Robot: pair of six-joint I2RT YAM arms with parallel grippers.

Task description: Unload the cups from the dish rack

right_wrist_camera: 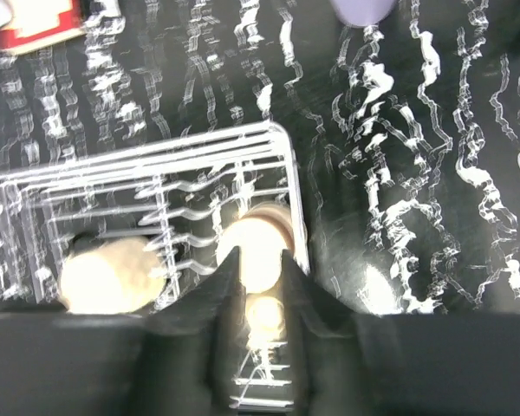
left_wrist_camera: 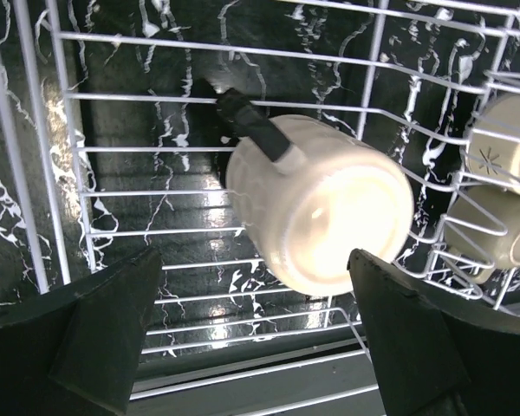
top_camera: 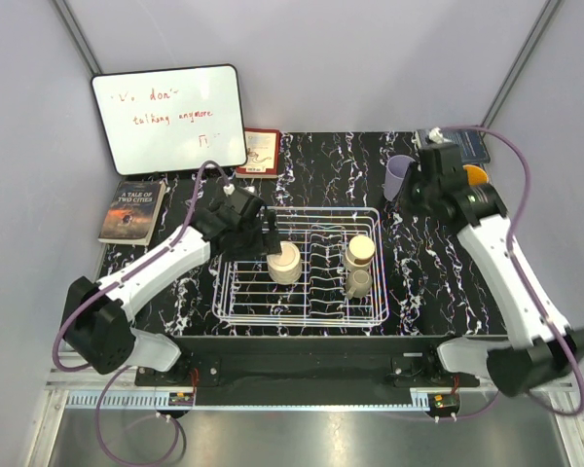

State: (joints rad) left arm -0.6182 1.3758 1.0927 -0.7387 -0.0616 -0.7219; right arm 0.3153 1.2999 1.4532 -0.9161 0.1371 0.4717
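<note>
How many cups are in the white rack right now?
3. A cream cup on the dish rack's left side, a tan cup on the right, and a smaller cup just in front of it. Others may be hidden.

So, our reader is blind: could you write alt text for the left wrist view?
A round cream cup sits in the white wire dish rack, framed between two open black fingers. Two more cream cups show at the right edge.

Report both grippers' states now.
Left gripper: open, over the cream cup, holding nothing.
Right gripper: nearly closed, holding nothing.
</note>
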